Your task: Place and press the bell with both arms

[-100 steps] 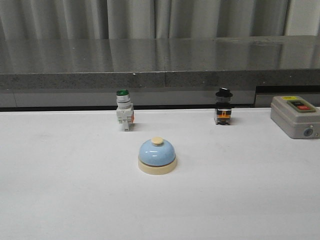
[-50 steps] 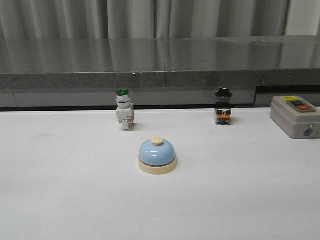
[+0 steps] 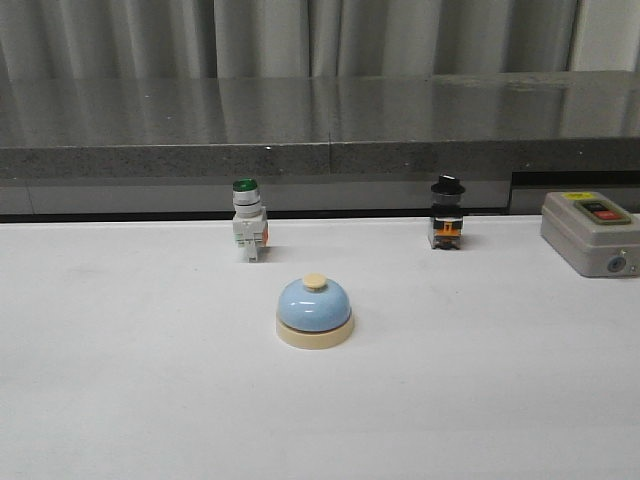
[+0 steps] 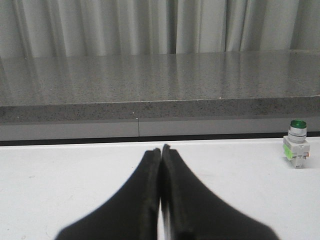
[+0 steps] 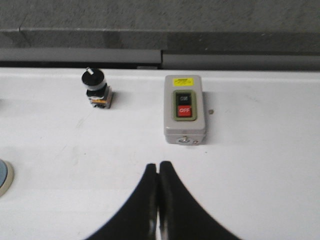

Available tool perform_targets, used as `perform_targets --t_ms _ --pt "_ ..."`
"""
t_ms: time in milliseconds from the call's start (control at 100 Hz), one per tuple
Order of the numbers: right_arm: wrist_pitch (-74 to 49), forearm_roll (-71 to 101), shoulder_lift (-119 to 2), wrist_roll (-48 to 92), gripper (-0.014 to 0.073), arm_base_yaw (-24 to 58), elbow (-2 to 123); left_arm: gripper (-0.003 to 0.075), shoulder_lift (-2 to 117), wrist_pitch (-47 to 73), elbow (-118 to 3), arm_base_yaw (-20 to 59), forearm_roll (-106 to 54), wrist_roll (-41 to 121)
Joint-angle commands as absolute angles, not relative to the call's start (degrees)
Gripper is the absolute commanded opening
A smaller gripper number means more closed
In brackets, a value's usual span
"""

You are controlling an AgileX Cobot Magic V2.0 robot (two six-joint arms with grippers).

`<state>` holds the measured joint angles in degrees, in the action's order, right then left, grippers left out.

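Observation:
The light-blue dome bell (image 3: pixel 314 311) with cream base and cream knob stands upright on the white table, near the middle in the front view. Only its edge (image 5: pixel 4 177) shows in the right wrist view. Neither arm shows in the front view. My left gripper (image 4: pixel 160 148) is shut and empty above the white table; the bell is out of its view. My right gripper (image 5: pixel 159 165) is shut and empty, a little short of the grey switch box.
A green-capped white push-button switch (image 3: pixel 248 231) stands behind the bell to the left, also in the left wrist view (image 4: pixel 296 150). A black-knobbed switch (image 3: pixel 447 213) stands behind to the right. A grey on/off switch box (image 3: pixel 590 233) sits far right. A grey stone ledge (image 3: pixel 320 130) runs along the back.

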<state>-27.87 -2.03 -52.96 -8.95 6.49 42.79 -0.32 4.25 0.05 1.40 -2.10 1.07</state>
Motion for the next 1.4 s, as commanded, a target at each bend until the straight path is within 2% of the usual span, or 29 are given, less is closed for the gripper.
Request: perform_targets --t_ms 0,720,1080,1390 --pt "-27.52 -2.53 -57.16 -8.66 -0.0068 9.44 48.22 -0.0019 -2.28 -0.41 1.31 1.29 -2.13 0.82" --pt "-47.02 -2.53 -93.59 -5.11 -0.0068 31.93 81.09 -0.0019 -2.28 -0.41 1.31 1.29 -2.13 0.82" --pt "-54.78 -2.53 -107.15 -4.56 -0.0068 37.47 93.43 -0.0019 -2.28 -0.41 1.31 1.29 -2.13 0.82" --pt "-57.30 -2.47 -114.06 -4.56 -0.0068 38.41 96.25 -0.0019 -2.28 -0.41 1.31 1.29 -2.13 0.82"
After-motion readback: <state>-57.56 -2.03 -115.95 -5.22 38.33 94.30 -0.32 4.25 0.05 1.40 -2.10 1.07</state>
